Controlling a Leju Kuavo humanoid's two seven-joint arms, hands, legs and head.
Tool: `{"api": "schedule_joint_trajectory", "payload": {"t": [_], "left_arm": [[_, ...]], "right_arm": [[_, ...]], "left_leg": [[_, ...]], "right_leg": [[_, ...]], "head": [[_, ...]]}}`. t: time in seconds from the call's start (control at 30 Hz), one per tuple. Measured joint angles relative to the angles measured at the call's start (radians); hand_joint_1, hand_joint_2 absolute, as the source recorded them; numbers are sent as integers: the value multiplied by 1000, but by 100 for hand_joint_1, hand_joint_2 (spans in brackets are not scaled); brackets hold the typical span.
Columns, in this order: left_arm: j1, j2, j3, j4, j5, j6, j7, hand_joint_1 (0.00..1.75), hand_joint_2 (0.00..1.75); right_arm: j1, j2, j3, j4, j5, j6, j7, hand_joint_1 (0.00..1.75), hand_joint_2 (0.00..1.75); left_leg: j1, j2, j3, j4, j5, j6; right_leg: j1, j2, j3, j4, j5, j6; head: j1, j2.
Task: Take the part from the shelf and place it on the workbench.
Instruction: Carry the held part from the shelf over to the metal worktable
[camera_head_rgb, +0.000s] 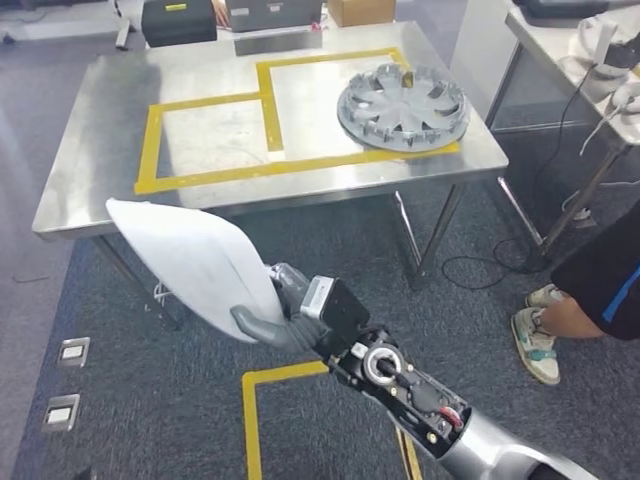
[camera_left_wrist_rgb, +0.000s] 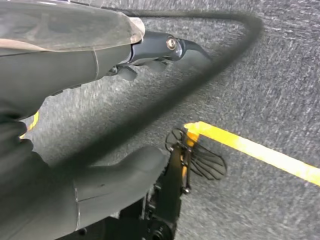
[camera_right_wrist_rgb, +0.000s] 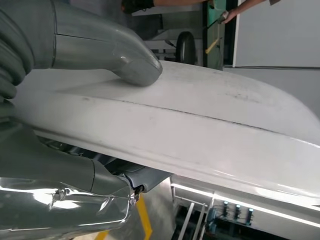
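A long white curved part (camera_head_rgb: 189, 255) hangs above the floor in front of the steel workbench (camera_head_rgb: 98, 110), its tip near the bench's front edge. My right hand (camera_head_rgb: 275, 312) grips the part's near end. In the right wrist view the thumb (camera_right_wrist_rgb: 124, 57) presses on the upper face of the part (camera_right_wrist_rgb: 196, 125) while the fingers (camera_right_wrist_rgb: 56, 175) lie under it. Yellow tape rectangles (camera_head_rgb: 211, 175) mark the bench top. My left hand (camera_left_wrist_rgb: 45, 75) hangs over the grey carpet, its thumb and fingers apart with nothing between them.
A silver wheel cover (camera_head_rgb: 402, 105) lies in the right taped rectangle. Black cases (camera_head_rgb: 179, 20) and a cardboard box (camera_head_rgb: 361, 10) stand at the bench's far edge. A person's legs and sneakers (camera_head_rgb: 537, 345) are at the right beside a second table (camera_head_rgb: 573, 50). Yellow floor tape (camera_head_rgb: 253, 420) lies below.
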Motion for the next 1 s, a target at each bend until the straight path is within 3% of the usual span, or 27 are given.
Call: {"api": "schedule_joint_trajectory", "payload": {"t": [0.07,0.13,0.23,0.27,0.3,0.33,0.4,0.47,0.57,0.63,0.77,0.8,0.83,0.9,0.93,1.0], "left_arm": [[-1,-2,0,0,2,1,0,0,175],[-1,-3,1,0,3,1,-1,0,175],[0,-1,1,0,3,2,-1,0,175],[1,-1,1,0,4,2,-1,0,175],[2,-2,1,0,6,2,-1,0,175],[3,-2,1,0,7,2,-1,0,175],[3,-4,1,0,10,2,-1,0,175],[0,-7,2,0,13,2,-2,0,175],[0,-9,2,0,14,1,-5,0,175],[-2,-11,2,0,7,-5,-8,0,175],[-5,-11,2,0,-14,-14,-12,0,175],[-2,-11,2,0,-18,-16,-12,0,175],[1,-10,2,0,-20,-18,-12,0,175],[4,-9,2,0,-23,-19,-13,0,175],[4,-8,2,0,-23,-19,-13,0,175],[3,-8,2,0,-23,-20,-13,0,175]], "right_arm": [[-4,4,1,2,0,1,-2,171,175],[-11,7,2,4,-1,1,-4,171,175],[-13,8,3,8,-1,1,-5,171,175],[-12,8,4,11,-1,1,-5,171,175],[-12,8,5,15,-2,2,-6,171,175],[-12,8,6,17,-3,2,-8,171,175],[-14,8,8,21,-4,4,-11,171,175],[-17,10,10,24,-7,8,-13,171,175],[-22,18,11,28,-9,10,-14,171,175],[-28,22,11,27,-9,7,-13,171,175],[-22,20,8,27,-9,-12,4,171,175],[-16,18,7,26,-9,-16,8,171,175],[-11,16,6,24,-9,-19,11,171,175],[-5,12,2,20,-9,-22,14,171,175],[-4,10,1,18,-9,-22,15,171,175],[-4,8,0,14,-8,-23,18,171,175]], "left_leg": [[2,-3,22,-6,-5,11],[4,-5,47,-10,-11,22],[3,-5,74,-10,-32,28],[2,-6,85,-10,-42,28],[1,-7,98,-10,-52,28],[0,-8,113,-11,-62,27],[-2,-9,141,-11,-82,24],[-2,-12,158,-12,-99,15],[1,-12,167,5,-105,-3],[3,-10,142,61,-119,-12],[9,-9,-15,279,-202,-24],[11,-9,-36,284,-198,-26],[12,-8,-38,251,-172,-29],[15,-6,-4,113,-72,-33],[14,-4,13,53,-42,-31],[8,1,31,0,-21,-20]], "right_leg": [[-1,-1,17,1,-8,11],[-3,-3,3,59,-25,22],[-6,-6,-115,250,-99,32],[-7,-6,-148,283,-122,33],[-7,-6,-165,280,-127,31],[-7,-6,-167,246,-108,28],[-3,-6,-145,119,-2,14],[6,-5,-125,30,70,0],[9,-3,-103,1,83,-16],[4,-3,-79,-7,83,-25],[0,-2,-58,-10,66,-31],[-1,1,-51,-10,59,-29],[-3,3,-41,-10,50,-27],[-6,4,-21,-10,31,-18],[-6,4,-12,-10,21,-13],[-5,4,-2,-10,6,0]], "head": [[6,0],[14,0],[28,0],[32,0],[37,0],[42,0],[51,0],[55,0],[55,0],[50,0],[30,0],[27,0],[22,0],[13,0],[9,0],[5,0]]}}
